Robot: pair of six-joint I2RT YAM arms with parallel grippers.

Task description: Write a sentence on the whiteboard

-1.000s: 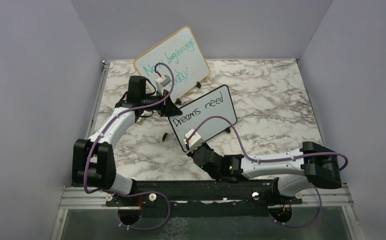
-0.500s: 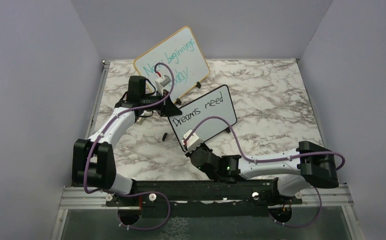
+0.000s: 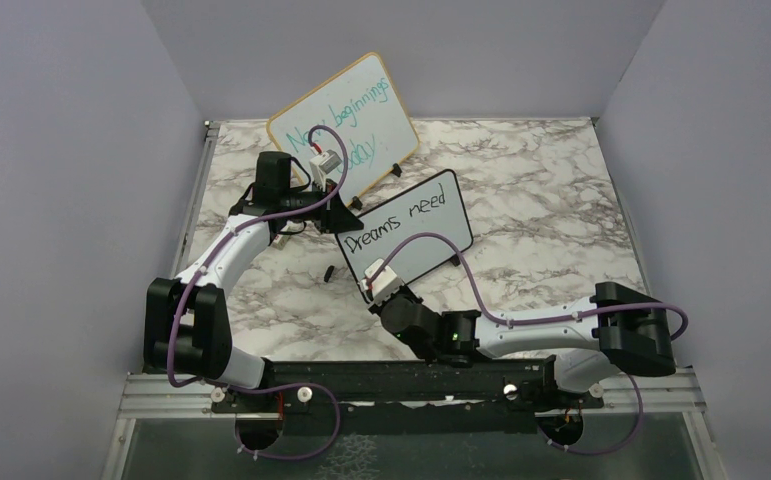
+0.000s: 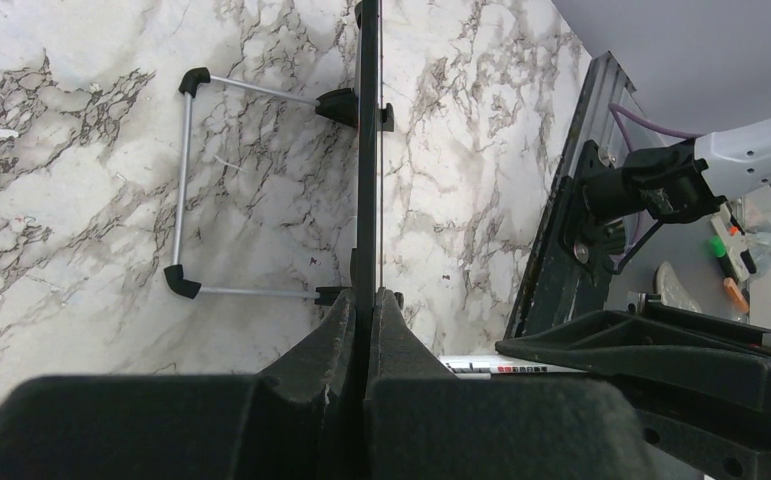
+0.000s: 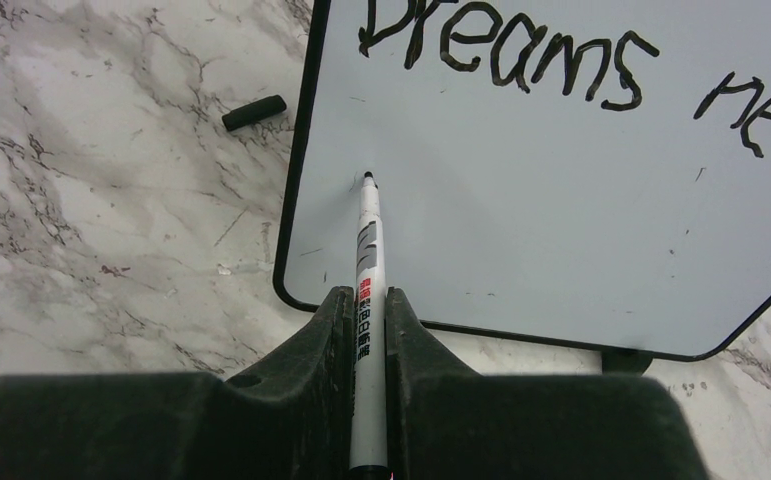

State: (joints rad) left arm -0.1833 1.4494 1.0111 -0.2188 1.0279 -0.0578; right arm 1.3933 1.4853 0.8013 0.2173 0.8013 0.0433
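Third word not yet written; the board could shift under the pen.
Centre-left in the top view, my left gripper (image 3: pixel 337 214) pinches the whiteboard (image 3: pixel 423 248) by its edge. The board stands mid-frame and the sentence (image 3: pixel 393 222) reads "Dreams need". Lower centre, my right gripper (image 5: pixel 368 305) pinches the marker (image 5: pixel 365 250), tip by the lower-left frame. If I push too hard, the board may tip or the tip may slip off.
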